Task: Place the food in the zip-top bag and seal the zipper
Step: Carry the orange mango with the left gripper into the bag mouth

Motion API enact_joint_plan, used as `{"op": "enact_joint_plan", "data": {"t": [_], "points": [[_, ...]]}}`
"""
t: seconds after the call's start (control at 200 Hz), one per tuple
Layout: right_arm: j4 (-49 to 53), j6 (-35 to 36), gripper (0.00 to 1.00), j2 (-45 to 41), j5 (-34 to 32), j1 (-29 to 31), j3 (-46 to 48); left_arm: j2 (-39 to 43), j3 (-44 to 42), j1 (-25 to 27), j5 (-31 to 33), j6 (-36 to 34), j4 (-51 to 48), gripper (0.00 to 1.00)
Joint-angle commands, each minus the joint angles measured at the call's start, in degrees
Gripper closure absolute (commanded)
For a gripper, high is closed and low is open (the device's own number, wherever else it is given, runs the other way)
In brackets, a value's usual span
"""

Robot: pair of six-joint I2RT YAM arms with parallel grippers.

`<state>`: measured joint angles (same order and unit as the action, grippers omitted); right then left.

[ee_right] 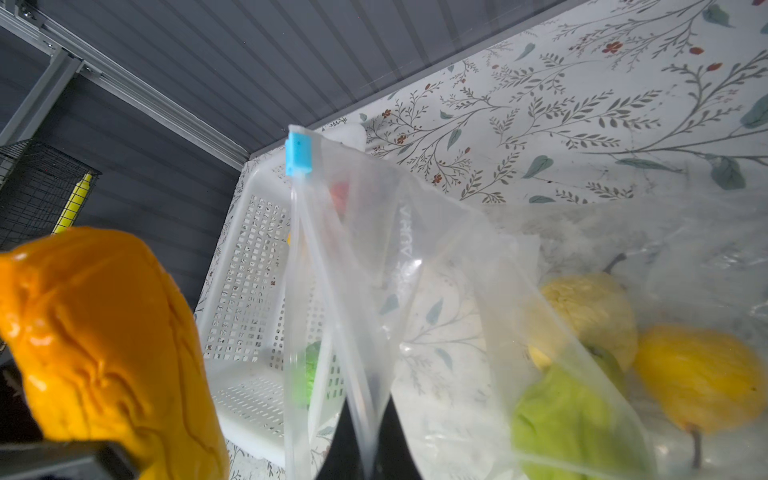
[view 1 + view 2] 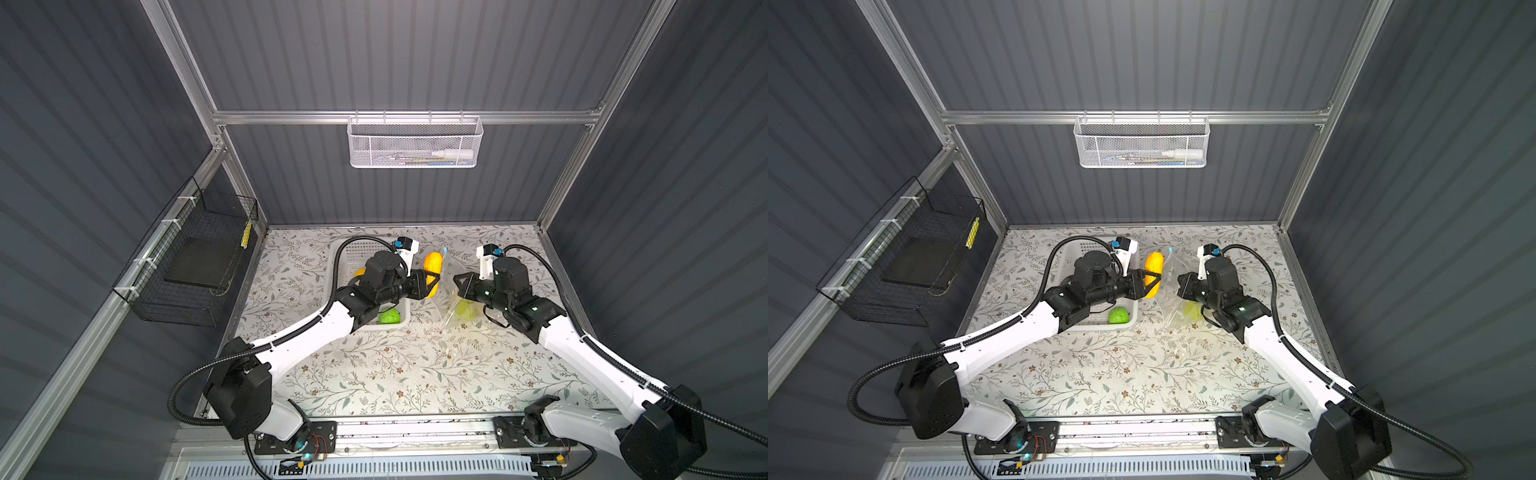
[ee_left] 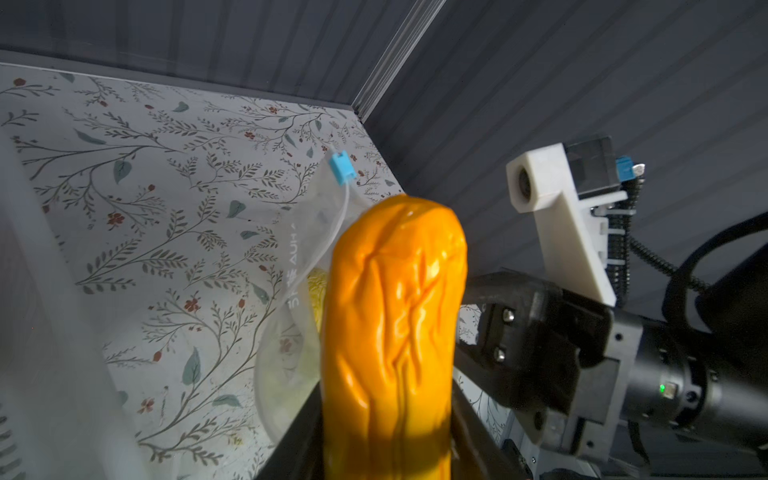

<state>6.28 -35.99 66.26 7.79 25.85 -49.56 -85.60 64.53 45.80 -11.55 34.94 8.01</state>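
Clamping the glossy, likely light orange gourd (image 2: 432, 262) at its waist, the left hand (image 2: 434, 285) holds it just beside the right hand (image 2: 457, 286), pinched shut on the rim of the limp, probably slippery zip-top bag (image 1: 415, 232).

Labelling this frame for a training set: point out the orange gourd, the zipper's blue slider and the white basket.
orange gourd (image 3: 395, 324): left wrist view, middle of its ridged body.
blue slider (image 1: 298, 154): right wrist view, centre of the tab.
white basket (image 1: 249, 270): right wrist view, on its perforated side wall.
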Motion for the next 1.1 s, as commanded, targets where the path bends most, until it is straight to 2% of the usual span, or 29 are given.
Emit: {"op": "enact_joint_plan", "data": {"t": [0.0, 0.275, 0.455, 0.725, 1.096], "points": [[-3.0, -0.74, 1.0, -0.5, 1.29, -0.18, 1.54, -2.3, -0.1, 1.56, 2.29, 3.51, 6.97, 0.58], [-4.34, -2.68, 1.0, -1.75, 3.01, -0.21, 3.53, -7.48, -0.75, 4.69, 5.82, 6.66, 11.03, 0.58], [-4.9, -3.74, 1.0, -4.36, 2.1, -0.32, 4.82, -8.71, -0.17, 5.41, 7.47, 5.33, 8.36, 0.57], [-4.88, -3.56, 1.0, -3.63, 1.31, -0.27, 4.3, -8.83, -2.07, 6.37, 9.31, 5.84, 6.79, 0.57], [-3.77, -3.13, 1.0, -3.29, 1.0, -0.27, 3.86, -13.15, 4.03, 6.85, 10.82, 3.56, -6.03, 0.54]]}}
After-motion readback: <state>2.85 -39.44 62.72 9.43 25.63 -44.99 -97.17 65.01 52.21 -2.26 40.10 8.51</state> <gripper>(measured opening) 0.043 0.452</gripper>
